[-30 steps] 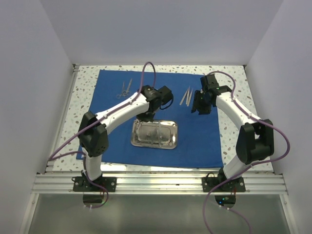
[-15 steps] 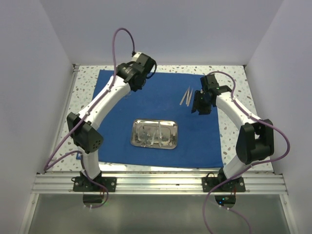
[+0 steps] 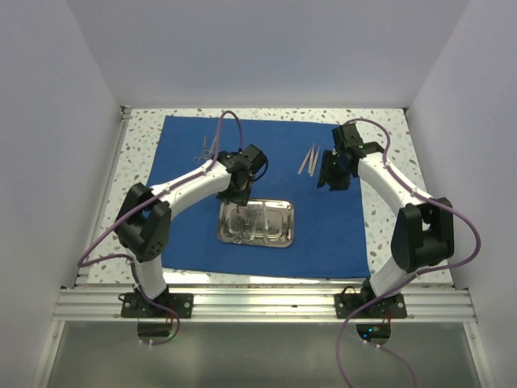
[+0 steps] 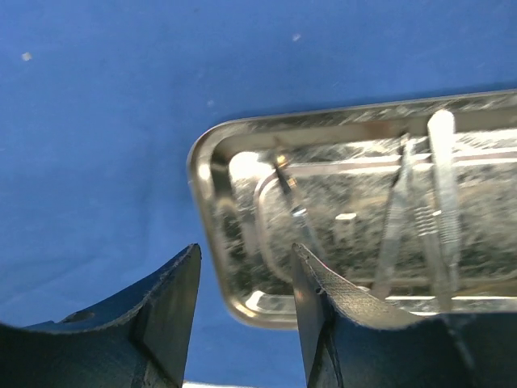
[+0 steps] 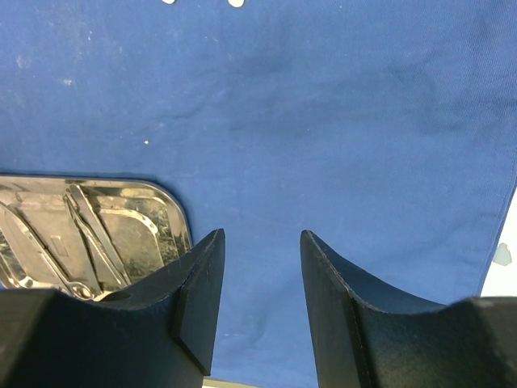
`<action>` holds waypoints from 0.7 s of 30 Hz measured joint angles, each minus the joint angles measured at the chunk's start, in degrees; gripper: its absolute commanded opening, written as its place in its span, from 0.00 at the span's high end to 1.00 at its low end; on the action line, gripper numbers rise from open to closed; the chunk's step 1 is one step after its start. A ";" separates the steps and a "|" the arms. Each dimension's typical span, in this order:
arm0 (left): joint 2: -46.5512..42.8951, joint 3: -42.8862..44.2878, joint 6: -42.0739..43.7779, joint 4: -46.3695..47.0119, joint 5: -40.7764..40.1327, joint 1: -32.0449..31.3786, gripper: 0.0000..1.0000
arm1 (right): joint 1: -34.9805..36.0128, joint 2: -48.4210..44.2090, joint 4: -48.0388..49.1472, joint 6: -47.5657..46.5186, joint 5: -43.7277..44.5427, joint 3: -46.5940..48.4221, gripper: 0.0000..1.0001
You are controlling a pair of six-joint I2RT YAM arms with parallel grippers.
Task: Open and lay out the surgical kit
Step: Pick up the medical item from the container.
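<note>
Back from the cloth's far left corner, the left gripper (image 3: 235, 192) now hangs over the far-left end of the steel tray (image 3: 289, 226), which lies mid-cloth (image 3: 323, 226). Only its wrist view shows the jaws spread and empty, with thin instruments (image 4: 443, 186) in the tray. Farther right, the right gripper (image 5: 261, 242) hangs spread over bare cloth near the tweezers (image 3: 308, 159).

One blue cloth (image 3: 331, 234), one steel tray (image 3: 289, 218), at least three thin tools (image 4: 440, 202) in it, two tweezers (image 3: 308, 160) and one clamp (image 3: 207, 148) out on the cloth.
</note>
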 measured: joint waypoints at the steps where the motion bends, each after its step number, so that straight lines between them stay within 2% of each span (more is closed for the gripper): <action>1: 0.00 -0.59 -0.52 1.16 0.87 -0.20 0.48 | 0.00 0.00 0.04 0.00 -0.02 0.00 0.54; 9: 0.31 -0.92 -4.92 9.35 3.98 0.09 0.50 | 0.00 0.87 -0.02 -0.24 0.00 0.00 0.54; 15: 2.56 -1.09 -8.20 11.89 3.74 0.11 0.56 | 0.00 0.92 -0.04 -0.42 0.02 0.00 0.54; 21: 3.26 -3.65 -10.75 13.51 2.89 0.70 0.57 | 0.00 0.98 -0.04 -0.44 0.04 0.00 0.54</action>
